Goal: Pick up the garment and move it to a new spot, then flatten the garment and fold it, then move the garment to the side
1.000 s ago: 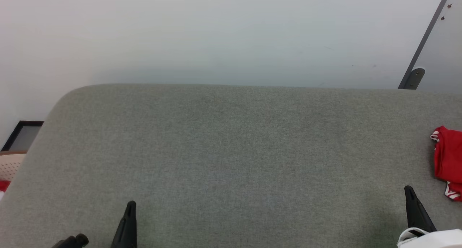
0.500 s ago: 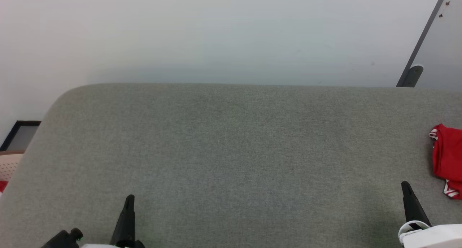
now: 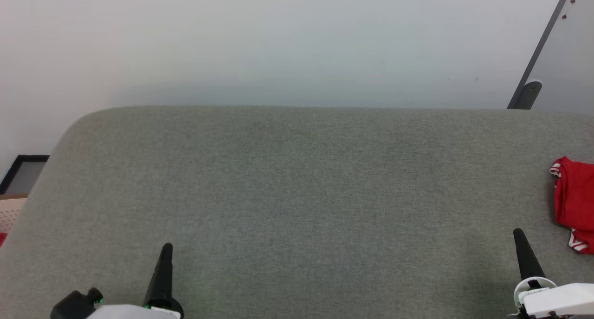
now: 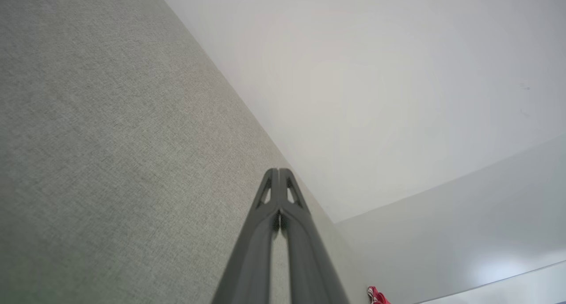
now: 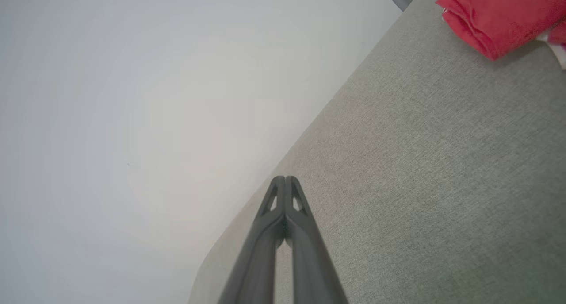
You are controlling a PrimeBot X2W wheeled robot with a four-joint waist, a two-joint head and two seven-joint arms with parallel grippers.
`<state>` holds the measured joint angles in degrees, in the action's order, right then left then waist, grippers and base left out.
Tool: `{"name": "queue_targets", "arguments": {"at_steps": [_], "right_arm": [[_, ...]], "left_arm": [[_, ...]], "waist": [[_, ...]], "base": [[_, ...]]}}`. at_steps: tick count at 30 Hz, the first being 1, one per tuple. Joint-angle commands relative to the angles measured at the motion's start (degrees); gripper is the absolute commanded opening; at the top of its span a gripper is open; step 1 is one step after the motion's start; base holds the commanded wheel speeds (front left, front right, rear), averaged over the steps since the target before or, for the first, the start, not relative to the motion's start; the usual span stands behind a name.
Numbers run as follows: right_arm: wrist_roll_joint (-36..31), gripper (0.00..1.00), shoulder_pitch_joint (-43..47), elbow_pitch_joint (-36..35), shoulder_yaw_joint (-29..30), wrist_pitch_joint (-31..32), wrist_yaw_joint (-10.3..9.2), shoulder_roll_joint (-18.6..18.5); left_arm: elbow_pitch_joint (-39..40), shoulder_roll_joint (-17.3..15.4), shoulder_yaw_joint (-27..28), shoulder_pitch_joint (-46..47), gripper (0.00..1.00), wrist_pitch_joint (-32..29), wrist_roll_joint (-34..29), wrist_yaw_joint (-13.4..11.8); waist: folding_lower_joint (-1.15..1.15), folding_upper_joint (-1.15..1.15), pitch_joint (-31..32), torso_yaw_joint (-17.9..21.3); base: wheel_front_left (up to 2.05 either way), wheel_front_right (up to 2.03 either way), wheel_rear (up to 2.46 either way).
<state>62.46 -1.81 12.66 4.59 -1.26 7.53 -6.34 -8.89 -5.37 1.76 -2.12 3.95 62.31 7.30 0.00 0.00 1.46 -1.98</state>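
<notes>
The garment, red with striped white-and-red trim, lies folded at the far right edge of the grey fabric surface, partly cut off by the head view. It also shows as a red bundle at the top right of the right wrist view and as a small red scrap at the bottom of the left wrist view. My right gripper is shut and empty, just left of and nearer than the garment, apart from it. My left gripper is shut and empty at the lower left, far from the garment.
A pale wall rises behind the grey surface. A dark slanted bar stands at the upper right. A dark-framed panel and a pale perforated basket sit off the surface's left edge.
The head view has shifted slightly, so the scene sits a little higher and further left. Both grippers show a bit higher in the picture, with more of their white wrists visible. The garment lies as before.
</notes>
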Motion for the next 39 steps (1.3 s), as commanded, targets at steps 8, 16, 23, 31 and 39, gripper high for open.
{"name": "queue_targets", "arguments": {"at_steps": [8, 16, 23, 31, 39], "right_arm": [[5.2, 0.0, -1.9, -0.1, 0.6, 1.3, -0.04, 0.5], [9.3, 0.0, -2.3, 0.1, 0.8, 2.4, -0.05, 1.0], [12.7, 0.0, -2.7, 0.3, 1.0, 3.3, -0.05, 1.4], [16.3, 0.0, -3.0, 0.5, 1.3, 4.3, -0.05, 1.9], [19.7, 0.0, -3.6, 0.7, 1.5, 5.2, -0.06, 2.3]], "left_arm": [[-0.5, 0.0, 0.6, 2.4, 0.0, -1.5, 5.6, 0.2], [-1.2, 0.2, 0.9, 3.4, 0.0, -2.8, 10.0, 0.2], [-1.9, 0.3, 1.2, 4.2, 0.0, -3.8, 13.5, 0.2], [-2.5, 0.5, 1.6, 5.1, 0.0, -4.8, 17.3, 0.2], [-3.2, 0.7, 1.9, 6.0, 0.0, -5.9, 20.8, 0.3]], "waist": [[0.0, 0.0, -0.2, 0.2], [0.0, 0.0, -0.4, 0.5], [0.0, 0.0, -0.6, 0.7], [0.0, 0.0, -0.8, 0.9], [0.0, 0.0, -0.9, 1.1]], "base": [[0.0, 0.0, 0.0], [0.0, 0.0, 0.0], [0.0, 0.0, 0.0], [0.0, 0.0, 0.0], [0.0, 0.0, 0.0]]}}
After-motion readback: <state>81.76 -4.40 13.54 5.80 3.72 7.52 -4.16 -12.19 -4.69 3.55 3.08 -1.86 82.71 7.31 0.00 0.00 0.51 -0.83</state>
